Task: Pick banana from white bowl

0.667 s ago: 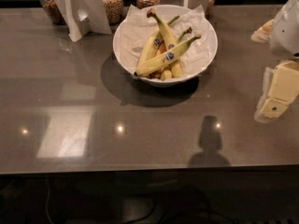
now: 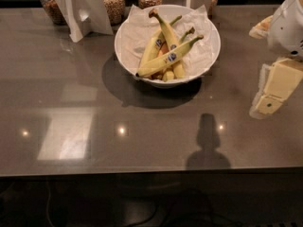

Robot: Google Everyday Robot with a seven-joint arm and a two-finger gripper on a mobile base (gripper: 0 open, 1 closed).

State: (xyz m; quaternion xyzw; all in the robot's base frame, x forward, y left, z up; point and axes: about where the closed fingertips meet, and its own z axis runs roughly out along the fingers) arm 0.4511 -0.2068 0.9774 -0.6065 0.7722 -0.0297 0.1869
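The white bowl (image 2: pixel 212 37), lined with crumpled white paper, stands at the back centre of the grey table. Several bananas lie in it. The banana (image 2: pixel 165 60) is long, slim and nearly straight, with a blue sticker at mid-length. It lies on top of the others, running from the bowl's front left up to the right. A more curved banana (image 2: pixel 166 30) with a thick brown stem crosses under it. My gripper (image 2: pixel 266 104) hangs at the right edge of the view, above the table. It is to the right of the bowl and well apart from it.
A white folded stand (image 2: pixel 80 8) is at the back left. Glass jars of grains (image 2: pixel 113 1) line the back edge. The grey table (image 2: pixel 142 141) reaches to its front edge low in the view. The arm's shadow (image 2: pixel 208 145) falls in front of the bowl.
My gripper and its shadow have shifted slightly left towards the bowl. The bowl and the bananas have not moved.
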